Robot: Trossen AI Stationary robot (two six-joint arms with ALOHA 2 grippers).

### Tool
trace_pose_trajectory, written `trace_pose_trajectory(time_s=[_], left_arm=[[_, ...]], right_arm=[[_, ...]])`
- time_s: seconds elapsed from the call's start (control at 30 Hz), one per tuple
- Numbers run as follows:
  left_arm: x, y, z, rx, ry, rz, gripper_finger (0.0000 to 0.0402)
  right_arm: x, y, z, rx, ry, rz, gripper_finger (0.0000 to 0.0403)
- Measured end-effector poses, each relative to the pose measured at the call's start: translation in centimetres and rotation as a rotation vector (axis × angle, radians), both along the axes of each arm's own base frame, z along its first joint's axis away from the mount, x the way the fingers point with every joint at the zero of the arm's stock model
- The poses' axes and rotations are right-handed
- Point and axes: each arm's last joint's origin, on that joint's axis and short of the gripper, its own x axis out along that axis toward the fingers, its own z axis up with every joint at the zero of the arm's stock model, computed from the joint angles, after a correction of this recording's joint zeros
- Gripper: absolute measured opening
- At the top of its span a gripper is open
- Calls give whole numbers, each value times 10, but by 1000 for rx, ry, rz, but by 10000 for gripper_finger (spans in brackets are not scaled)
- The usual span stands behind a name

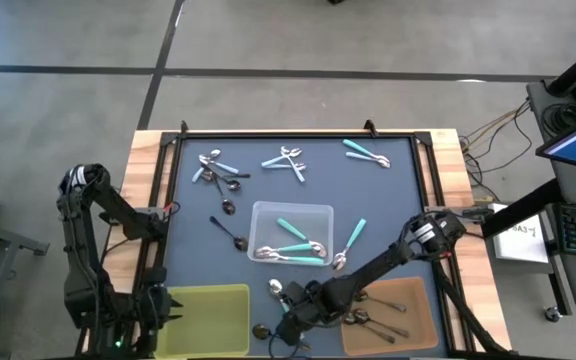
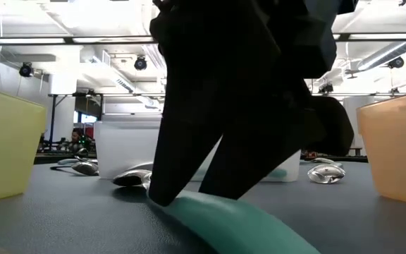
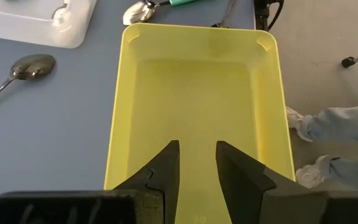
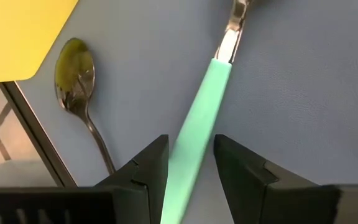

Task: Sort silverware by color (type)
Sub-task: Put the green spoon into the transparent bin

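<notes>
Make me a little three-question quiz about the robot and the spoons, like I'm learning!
1. True or false: the yellow rectangular bin holds spoons.
2. What colour is the spoon handle between the right gripper jaws?
3. Which bin holds teal-handled spoons: A clear, B yellow, C brown?

Key: 1 false, it looks empty. 2 teal; the jaws straddle the teal-handled metal spoon. 3 A.

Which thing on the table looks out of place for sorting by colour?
One teal-handled metal spoon lies just to the right of the clear rectangular bin, on the dark mat. The yellow rectangular bin holds no spoons.
</notes>
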Motion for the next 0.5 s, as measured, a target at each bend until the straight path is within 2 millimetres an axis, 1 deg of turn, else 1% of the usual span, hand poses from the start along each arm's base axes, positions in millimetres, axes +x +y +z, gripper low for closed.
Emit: trace_pose_trajectory(time_s=[0.13,0.2,0.33,0.43,0.5], left_arm=[[-1,1,-2,9,4,-5,87],[-1,1,-3,12,9,-6,87],[-1,1,-3,11,10,-7,87],[-1,1,-3,12,10,-7,87],[-1,1,-3,12,10,-7,87]], right_arm=[[-2,-1,-4,-34,28,-8,122],[-3,-2,-4,-47,43,-4,113],[-5,-5,-4,-79,60,27,75],[-5,-6,-5,-63,71,44,49],[-5,-7,-5,-42,81,54,44]])
